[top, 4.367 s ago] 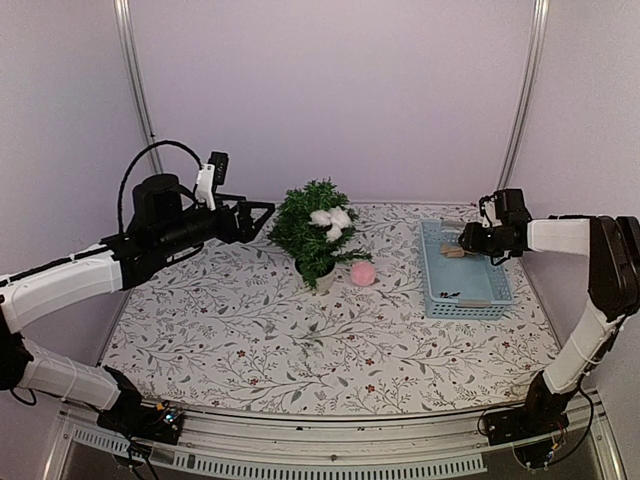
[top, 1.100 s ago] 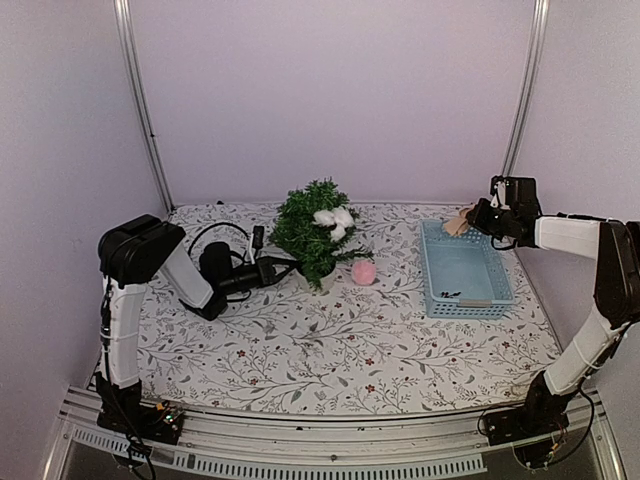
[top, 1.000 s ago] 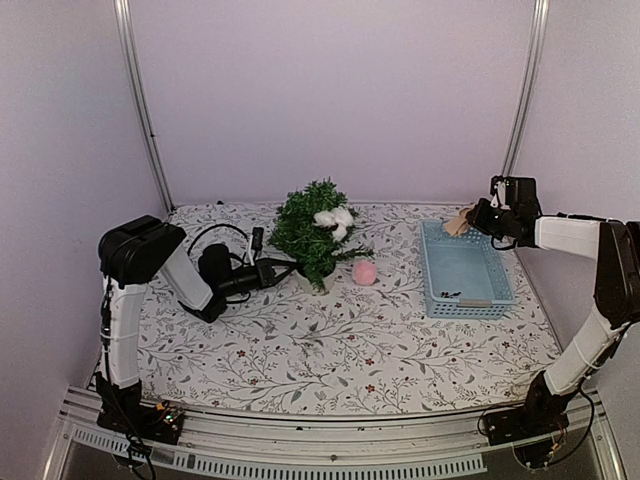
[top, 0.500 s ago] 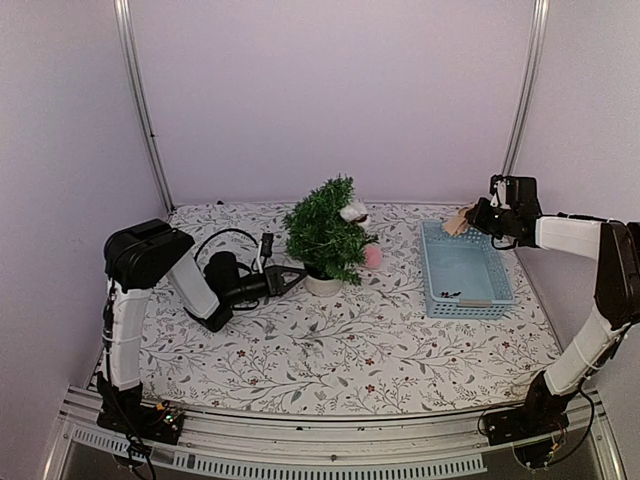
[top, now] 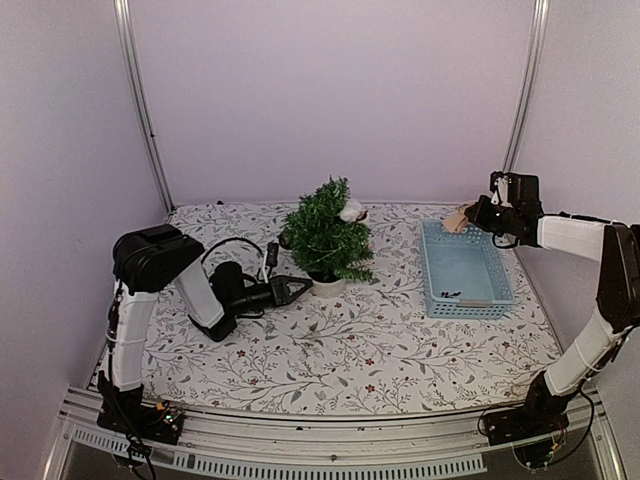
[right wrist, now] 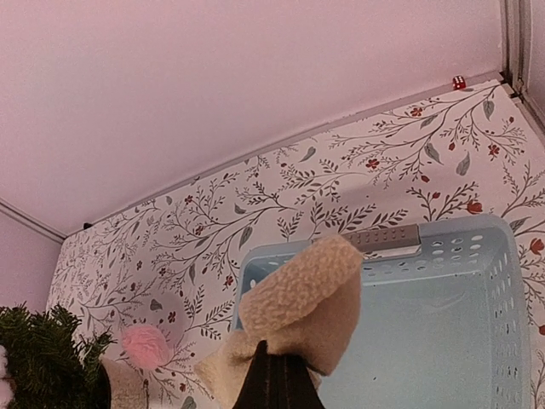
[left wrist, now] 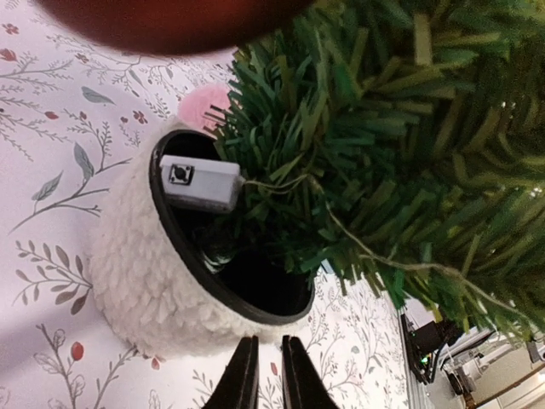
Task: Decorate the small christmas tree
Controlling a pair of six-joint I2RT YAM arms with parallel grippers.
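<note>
Item: the small christmas tree (top: 328, 232), set upright in a fleecy white pot (left wrist: 140, 281) on the flower-printed table (top: 350, 350), at mid-width and toward the far edge. A white tuft (top: 350, 210) is seen high on its right side. A small white switch box (left wrist: 200, 183) is lodged inside the pot, with a thin wire led up into the branches

Left gripper (top: 303, 289): laid low along the table from the left, fingers drawn to a narrow gap and nipped on the pot's rim

Right gripper (top: 472, 215): held above the far edge of the table at the right, fingers pressed together on a beige fleecy ornament (right wrist: 298, 298), which hangs over the far end of a light blue basket (top: 425, 262)

Small dark bits (top: 446, 294) are noted in the basket's near end

A pink pompom (right wrist: 146, 345) is placed on the table just behind the pot
</note>
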